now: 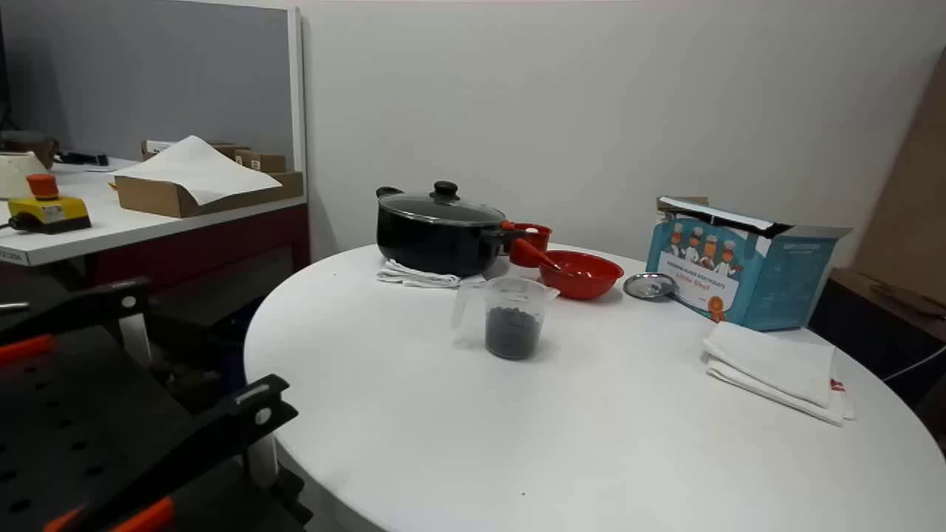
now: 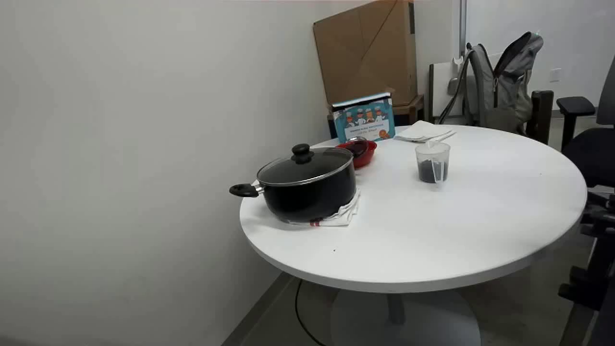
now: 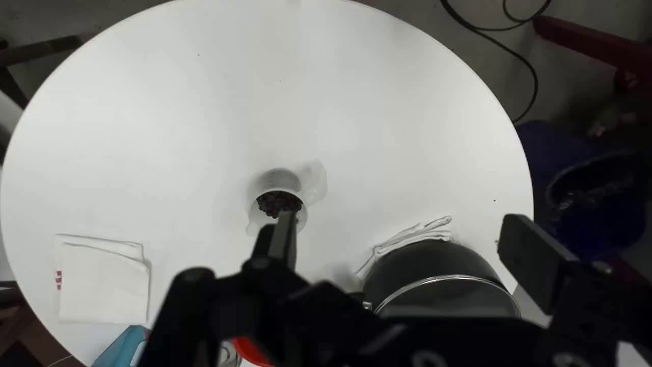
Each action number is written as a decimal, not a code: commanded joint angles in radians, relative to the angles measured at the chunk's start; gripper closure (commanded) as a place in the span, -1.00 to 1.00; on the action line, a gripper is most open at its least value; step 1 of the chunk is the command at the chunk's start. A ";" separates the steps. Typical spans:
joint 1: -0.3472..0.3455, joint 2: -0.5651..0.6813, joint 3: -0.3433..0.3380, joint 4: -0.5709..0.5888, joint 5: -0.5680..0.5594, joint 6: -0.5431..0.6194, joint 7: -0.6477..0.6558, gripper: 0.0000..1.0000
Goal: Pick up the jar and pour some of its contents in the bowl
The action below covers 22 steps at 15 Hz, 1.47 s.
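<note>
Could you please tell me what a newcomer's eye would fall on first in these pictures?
Probably the lidded black pot near the wall, a white cloth at its base. Next, the red bowl close by, then the clear jar with dark contents near the middle of the white table.

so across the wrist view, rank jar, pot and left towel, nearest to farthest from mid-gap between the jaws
1. Pot: mostly within the open gap.
2. Jar: near the centre, partly behind the jaws.
3. Left towel: far left, lying folded.
Picture order only; true depth isn't clear.
</note>
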 commanded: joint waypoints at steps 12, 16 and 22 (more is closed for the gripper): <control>-0.064 0.059 0.138 -0.028 -0.075 0.222 0.219 -1.00; -0.115 0.165 0.242 -0.045 -0.110 0.357 0.436 -1.00; -0.136 0.332 0.270 -0.046 -0.035 0.416 0.696 -1.00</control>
